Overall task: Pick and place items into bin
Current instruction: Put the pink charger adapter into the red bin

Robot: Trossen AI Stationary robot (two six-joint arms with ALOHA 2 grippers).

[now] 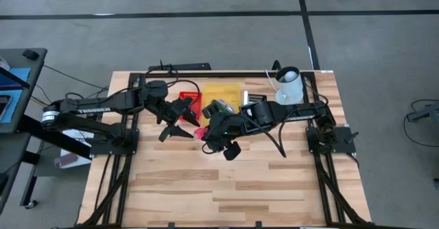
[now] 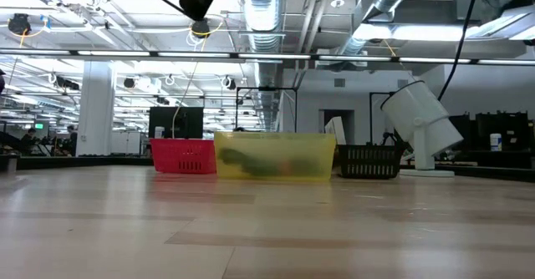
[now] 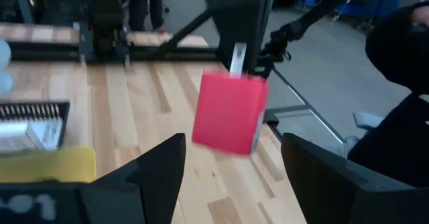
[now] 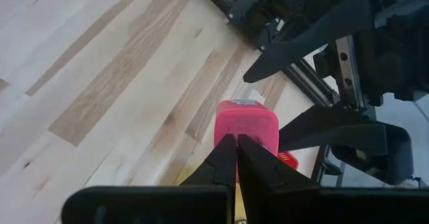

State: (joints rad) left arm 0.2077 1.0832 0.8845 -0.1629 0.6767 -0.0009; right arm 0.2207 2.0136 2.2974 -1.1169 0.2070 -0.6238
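Pink-red box (image 4: pixel 246 134) pinched in the closed right claw (image 1: pixel 204 132), aloft just in front of the yellow bin (image 1: pixel 221 93) | left claw (image 1: pixel 180 121) spread wide, empty, facing the box from beside it | step: handover or carry | next, probably: left claw closes on the box, right claw releases.

A pink-red boxy piece (image 4: pixel 245 130) hangs upright, pinched above the table.
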